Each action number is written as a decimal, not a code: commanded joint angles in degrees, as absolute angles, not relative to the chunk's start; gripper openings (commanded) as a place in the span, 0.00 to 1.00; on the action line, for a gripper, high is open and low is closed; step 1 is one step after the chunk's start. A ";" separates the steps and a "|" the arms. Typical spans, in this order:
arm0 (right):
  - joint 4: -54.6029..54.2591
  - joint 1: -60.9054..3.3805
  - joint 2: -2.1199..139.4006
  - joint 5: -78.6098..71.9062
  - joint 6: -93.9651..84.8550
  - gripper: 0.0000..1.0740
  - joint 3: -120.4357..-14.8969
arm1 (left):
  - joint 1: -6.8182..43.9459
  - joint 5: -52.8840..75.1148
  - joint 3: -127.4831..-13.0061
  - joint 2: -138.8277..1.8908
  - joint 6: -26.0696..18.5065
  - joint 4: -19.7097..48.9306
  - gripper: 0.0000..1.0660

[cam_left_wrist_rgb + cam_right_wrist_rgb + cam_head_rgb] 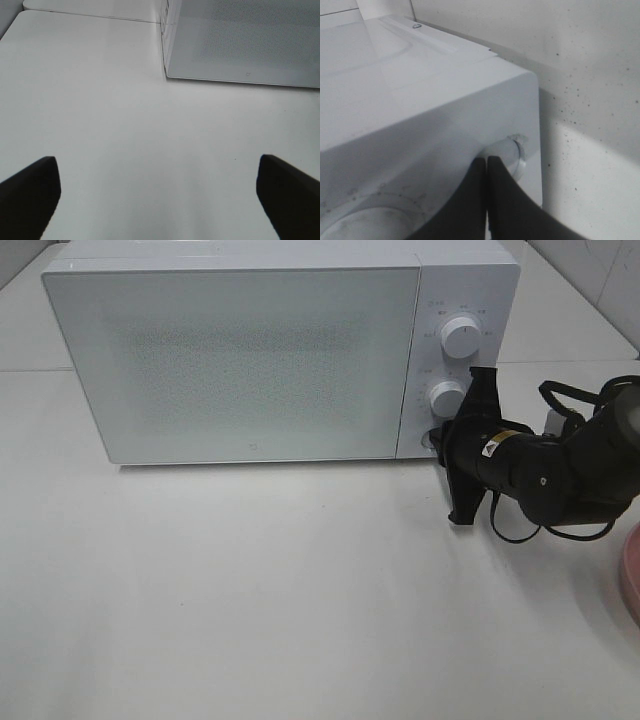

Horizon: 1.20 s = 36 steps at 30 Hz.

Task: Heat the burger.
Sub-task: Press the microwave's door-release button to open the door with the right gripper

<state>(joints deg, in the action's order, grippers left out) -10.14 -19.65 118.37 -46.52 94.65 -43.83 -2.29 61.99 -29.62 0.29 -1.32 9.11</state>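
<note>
Right end effector [441,443] closed, fingers flat together and gripping nothing, tips touching the round button [514,156] at the foot of the control panel. Just above it on that panel, lower dial [446,397] and upper dial [460,337]. Left of the panel, frosted door shut across the white microwave [250,360], interior hidden.

Left end effector [160,200] spread wide, empty, hanging over bare tabletop [250,590] near the microwave's front left corner; not in the exterior high view.

Cannot place the burger: not to be seen in any view.

At the right edge of the exterior high view, part of a pink plate [630,570] in front of the right arm.

White tabletop, seamed behind the microwave; pale tiled wall [600,270] at the far right corner.
</note>
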 commanded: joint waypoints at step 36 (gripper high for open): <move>-13.75 -19.54 117.80 -63.31 88.75 0.00 -46.24 | -2.52 61.08 -29.56 1.32 -1.32 9.17 0.94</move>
